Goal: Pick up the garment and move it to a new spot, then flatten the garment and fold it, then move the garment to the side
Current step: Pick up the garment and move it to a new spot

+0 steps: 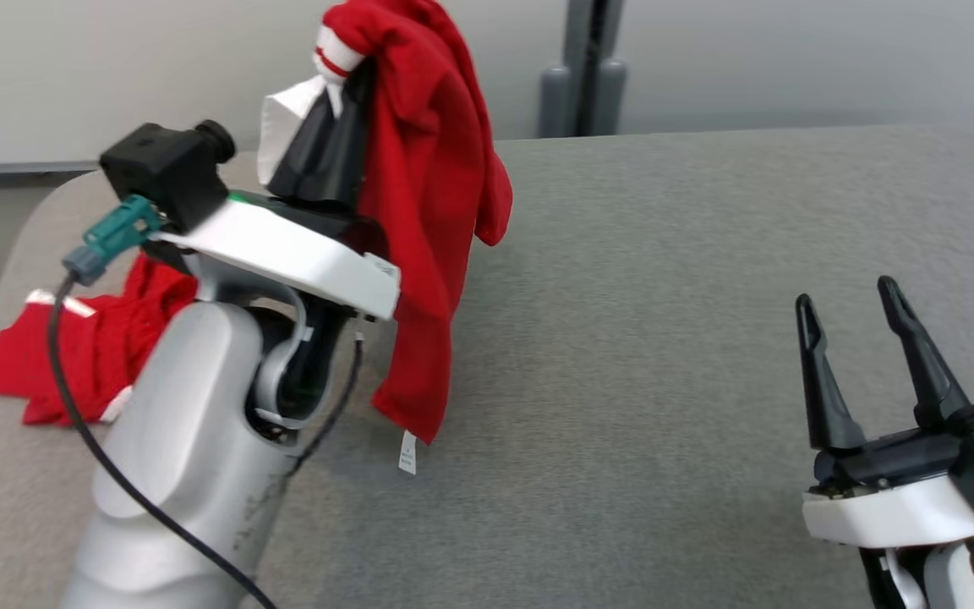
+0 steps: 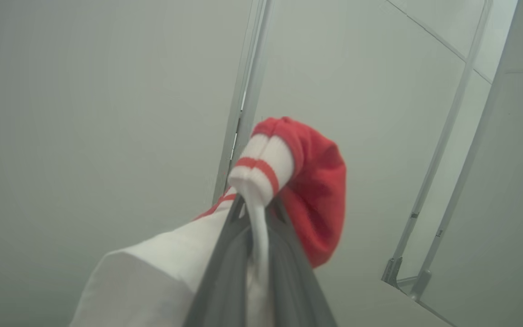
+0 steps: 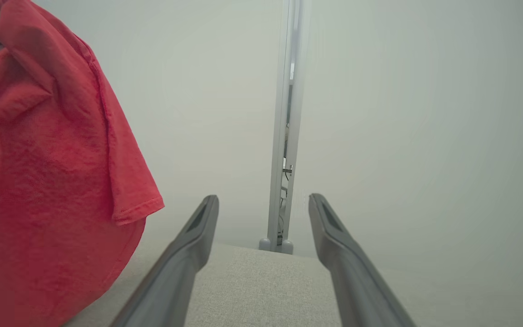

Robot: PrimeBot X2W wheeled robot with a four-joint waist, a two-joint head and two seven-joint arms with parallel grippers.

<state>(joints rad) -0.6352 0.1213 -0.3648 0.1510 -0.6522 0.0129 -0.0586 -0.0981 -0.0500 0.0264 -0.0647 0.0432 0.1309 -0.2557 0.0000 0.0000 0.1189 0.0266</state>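
Observation:
The garment (image 1: 432, 211) is a red shirt with a white, red-striped rib trim. My left gripper (image 1: 343, 72) is raised high over the table's left part and is shut on that trim, so the cloth hangs down to the table with a small white label at its lower tip. Another red garment lies crumpled on the table at the left (image 1: 73, 347). In the left wrist view the striped trim (image 2: 261, 170) bunches at the fingertips of the left gripper (image 2: 254, 204). My right gripper (image 1: 850, 309) stands open low at the right, apart from the garment (image 3: 48, 163).
The grey fabric-covered table (image 1: 707, 296) spreads wide between the hanging cloth and my right gripper (image 3: 263, 202). A grey post (image 1: 584, 68) stands behind the table's far edge against a pale wall. The table's rounded left corner is near the crumpled cloth.

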